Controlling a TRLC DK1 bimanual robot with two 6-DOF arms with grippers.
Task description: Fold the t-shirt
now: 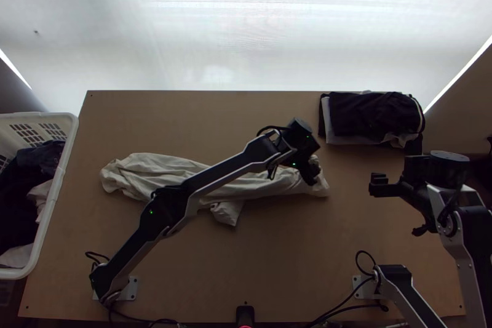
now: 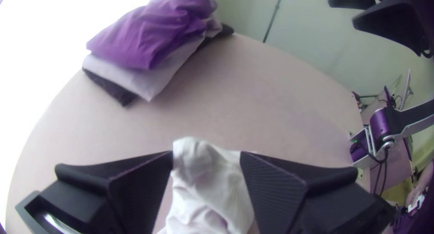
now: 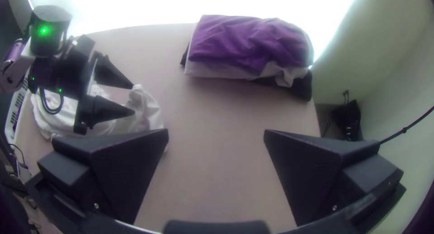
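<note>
Off-white, wrinkled t-shirt (image 1: 147, 171) lies bunched across my table (image 1: 277, 254); at its three-o'clock end my left pincer (image 1: 312, 174) stands parted, gripping nothing; my right pincer (image 1: 378, 184), farther toward three o'clock, gapes wider, empty.

Two robot arms (image 1: 224, 174), one table (image 1: 295, 260), one basket (image 1: 59, 174), one pale t-shirt (image 1: 147, 171), one clothes stack (image 1: 369, 116)

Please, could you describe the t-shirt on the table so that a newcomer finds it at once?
On the light wooden table, look at the middle, beneath the left arm. The t-shirt is the long, bunched, pale cloth there. Unlike the neatly folded, dark-topped pile at the far right corner, it lies loose and rumpled.
</note>
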